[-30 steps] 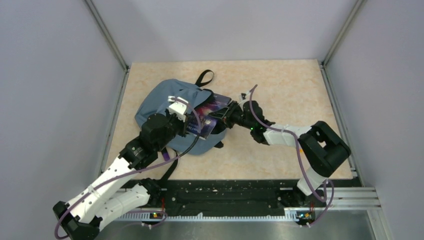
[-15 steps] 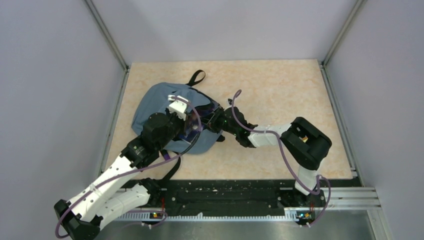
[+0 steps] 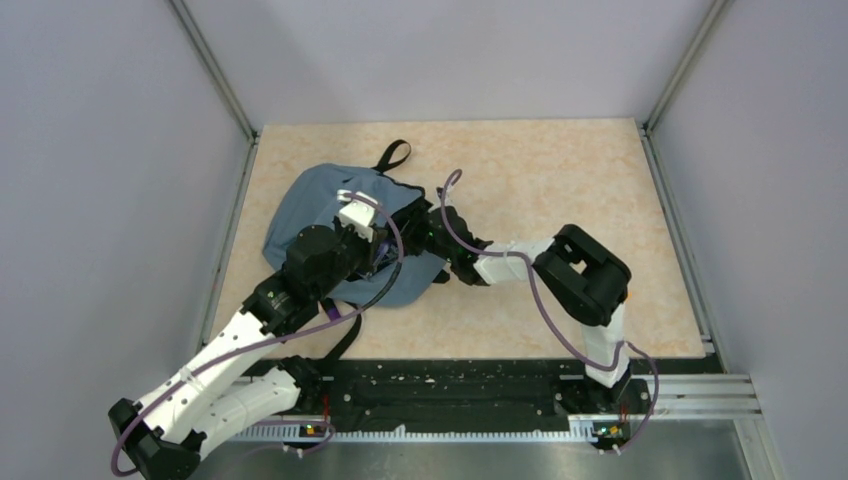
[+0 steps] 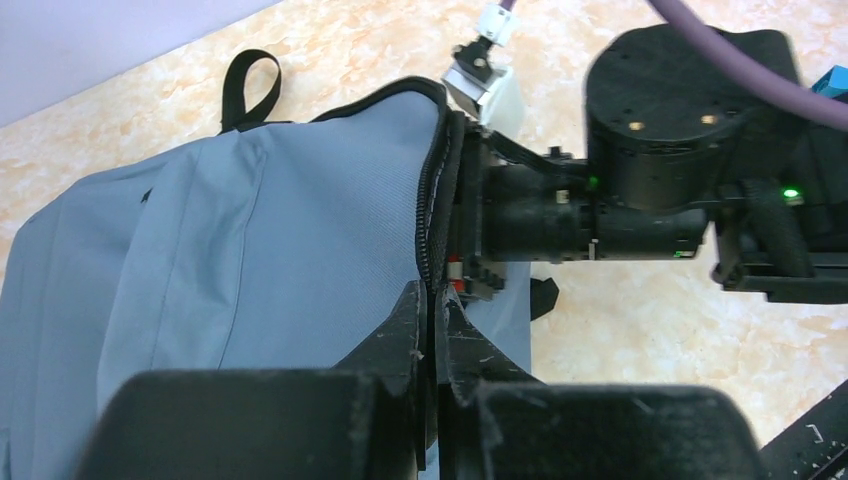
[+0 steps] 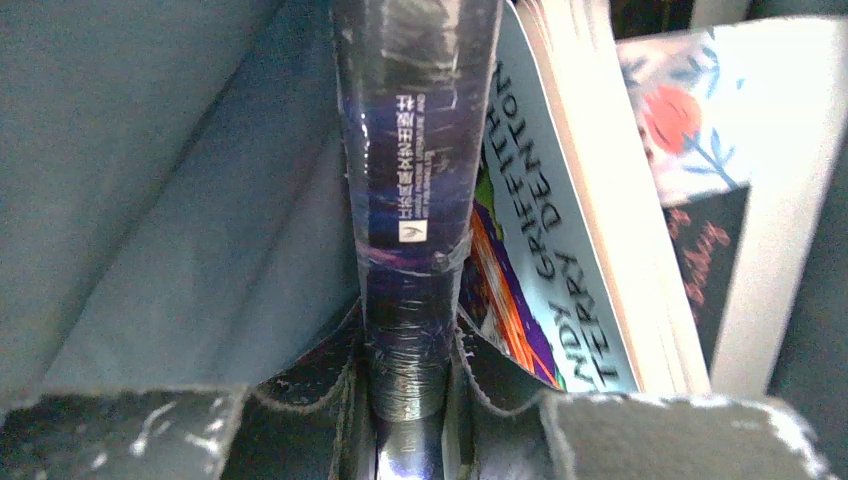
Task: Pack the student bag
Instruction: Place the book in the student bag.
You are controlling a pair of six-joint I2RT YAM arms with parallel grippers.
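Note:
The student bag (image 3: 310,200), grey-blue with a black top loop (image 3: 393,155), lies on its side at the table's left middle. My left gripper (image 4: 436,300) is shut on the bag's black zipper edge (image 4: 432,200) and holds the mouth up. My right gripper (image 5: 410,345) is deep inside the bag, shut on the spine of a dark glossy book (image 5: 415,150). Beside it stands a second book (image 5: 545,230) with a purple and orange cover. In the top view the bag's mouth hides the right gripper's fingers and most of the dark book.
A third flat item with a red flower print (image 5: 700,140) leans at the right inside the bag. Grey lining (image 5: 150,200) closes in on the left. The tan table (image 3: 560,180) has grey walls on three sides and a black rail (image 3: 450,385) at the near edge.
My right arm has pushed leftward into the bag's mouth with the dark book, which has mostly gone out of the top view. The bag slid slightly left. My left gripper kept its hold.

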